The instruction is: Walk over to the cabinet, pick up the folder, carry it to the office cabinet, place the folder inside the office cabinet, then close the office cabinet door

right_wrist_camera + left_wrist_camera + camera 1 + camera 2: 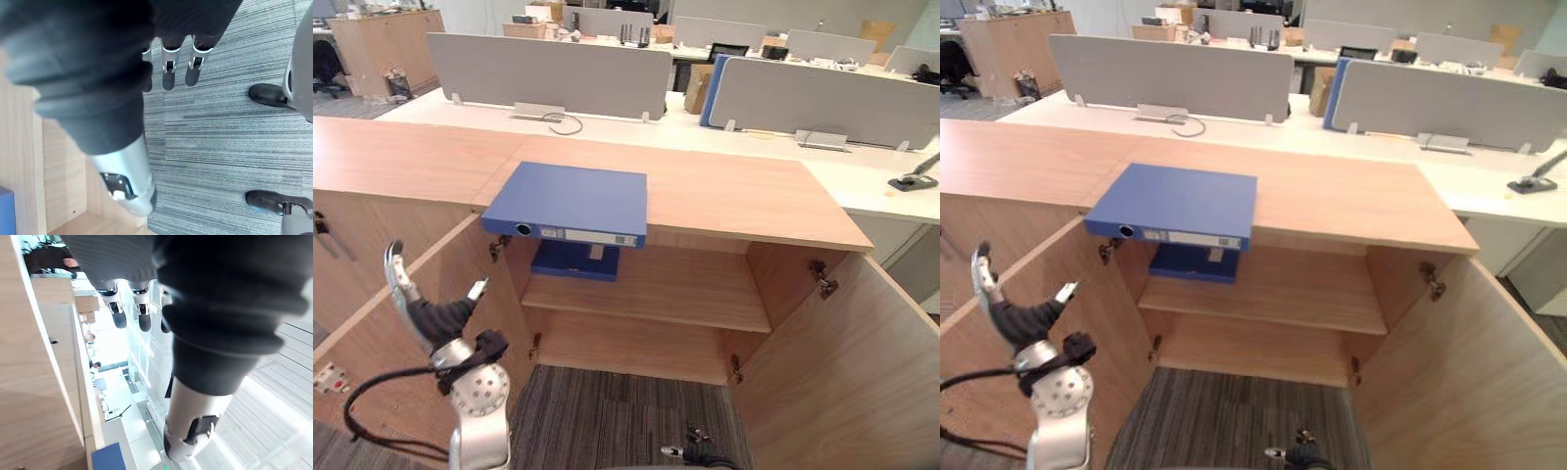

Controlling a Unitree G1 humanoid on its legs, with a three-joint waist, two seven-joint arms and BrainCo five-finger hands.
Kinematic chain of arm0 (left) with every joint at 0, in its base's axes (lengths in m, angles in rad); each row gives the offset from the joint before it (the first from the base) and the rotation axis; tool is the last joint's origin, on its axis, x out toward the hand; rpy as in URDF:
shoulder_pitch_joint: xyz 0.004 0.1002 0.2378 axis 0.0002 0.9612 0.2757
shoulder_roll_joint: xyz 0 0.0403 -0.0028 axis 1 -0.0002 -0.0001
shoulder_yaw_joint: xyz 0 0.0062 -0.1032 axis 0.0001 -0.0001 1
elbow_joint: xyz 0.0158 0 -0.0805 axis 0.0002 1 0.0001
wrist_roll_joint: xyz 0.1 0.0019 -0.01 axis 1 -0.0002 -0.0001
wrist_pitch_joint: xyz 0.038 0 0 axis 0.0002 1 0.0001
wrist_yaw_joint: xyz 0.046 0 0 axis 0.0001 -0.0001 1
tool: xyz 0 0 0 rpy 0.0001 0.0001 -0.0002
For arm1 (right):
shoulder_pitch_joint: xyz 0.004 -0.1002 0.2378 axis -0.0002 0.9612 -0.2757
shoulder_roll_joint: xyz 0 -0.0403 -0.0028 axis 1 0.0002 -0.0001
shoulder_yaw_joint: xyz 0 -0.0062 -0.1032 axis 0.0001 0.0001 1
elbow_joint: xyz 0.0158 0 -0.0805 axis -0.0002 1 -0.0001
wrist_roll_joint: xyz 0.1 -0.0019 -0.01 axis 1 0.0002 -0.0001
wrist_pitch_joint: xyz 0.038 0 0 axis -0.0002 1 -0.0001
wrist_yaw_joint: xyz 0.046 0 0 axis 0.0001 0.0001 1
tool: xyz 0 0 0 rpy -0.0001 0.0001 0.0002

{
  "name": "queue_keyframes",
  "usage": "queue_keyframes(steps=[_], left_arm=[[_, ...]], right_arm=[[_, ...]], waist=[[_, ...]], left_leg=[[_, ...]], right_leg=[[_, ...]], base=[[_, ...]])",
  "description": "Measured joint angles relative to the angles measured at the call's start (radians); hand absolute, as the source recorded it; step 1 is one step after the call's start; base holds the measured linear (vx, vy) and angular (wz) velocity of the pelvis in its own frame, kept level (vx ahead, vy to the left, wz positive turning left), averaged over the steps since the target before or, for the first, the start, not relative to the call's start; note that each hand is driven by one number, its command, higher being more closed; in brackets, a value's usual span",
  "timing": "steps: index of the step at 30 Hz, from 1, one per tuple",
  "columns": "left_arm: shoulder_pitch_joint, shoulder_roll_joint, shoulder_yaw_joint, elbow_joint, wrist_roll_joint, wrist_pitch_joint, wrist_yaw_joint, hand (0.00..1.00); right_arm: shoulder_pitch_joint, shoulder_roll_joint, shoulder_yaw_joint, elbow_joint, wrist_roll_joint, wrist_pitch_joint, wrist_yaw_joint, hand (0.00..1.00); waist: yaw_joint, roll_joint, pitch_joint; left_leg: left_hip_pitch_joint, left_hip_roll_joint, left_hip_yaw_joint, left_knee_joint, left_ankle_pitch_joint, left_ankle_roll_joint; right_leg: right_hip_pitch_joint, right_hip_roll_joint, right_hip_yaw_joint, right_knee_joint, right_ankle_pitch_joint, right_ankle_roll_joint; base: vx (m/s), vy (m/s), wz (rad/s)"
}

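Note:
A blue folder (570, 203) lies flat on the wooden cabinet top (734, 196), its labelled spine overhanging the front edge above the open compartment. The folder (1175, 204) has no hand on it. My left hand (429, 317) is raised at the lower left, in front of the open left door and below and left of the folder; its fingers (130, 309) are straight and hold nothing. My right hand (168, 68) hangs low over the grey carpet with its fingers straight, also holding nothing.
Both cabinet doors stand open, the left door (362, 333) beside my left hand and the right door (876, 362) far right. A second blue item (576, 262) sits on the inner shelf (685, 294). Desks with grey dividers (548, 73) stand behind the cabinet.

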Motion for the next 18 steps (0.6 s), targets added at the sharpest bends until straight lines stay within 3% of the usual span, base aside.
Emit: queue_keyframes(steps=[6,12,18], left_arm=[[-0.1,0.026,-0.052,0.09,0.171,0.045,-0.021,0.0],[-0.122,0.104,-0.039,0.298,0.244,0.074,-0.066,0.0],[-0.123,0.17,-0.006,0.384,0.287,0.09,-0.096,0.0]], right_arm=[[-0.006,-0.001,-0.013,0.02,-0.04,-0.008,0.007,0.0],[-0.008,-0.017,-0.053,0.02,-0.06,-0.01,0.024,0.0],[-0.017,-0.035,-0.053,0.02,-0.077,-0.012,0.039,0.0]], waist=[[-0.017,0.0,-0.013],[-0.032,0.016,-0.017],[-0.053,0.019,-0.014]], left_leg=[[0.004,0.003,0.045,-0.001,0.0,0.0],[0.028,0.003,0.078,-0.033,0.0,0.001],[0.035,-0.012,0.103,-0.047,0.005,0.009]], right_leg=[[-0.028,0.001,0.052,0.0,0.004,-0.004],[-0.035,0.006,0.08,-0.018,0.032,-0.016],[-0.058,-0.006,0.1,-0.024,0.049,-0.014]], base=[[0.04,0.037,-0.27],[-0.01,0.053,-0.18],[-0.08,0.061,-0.15]])
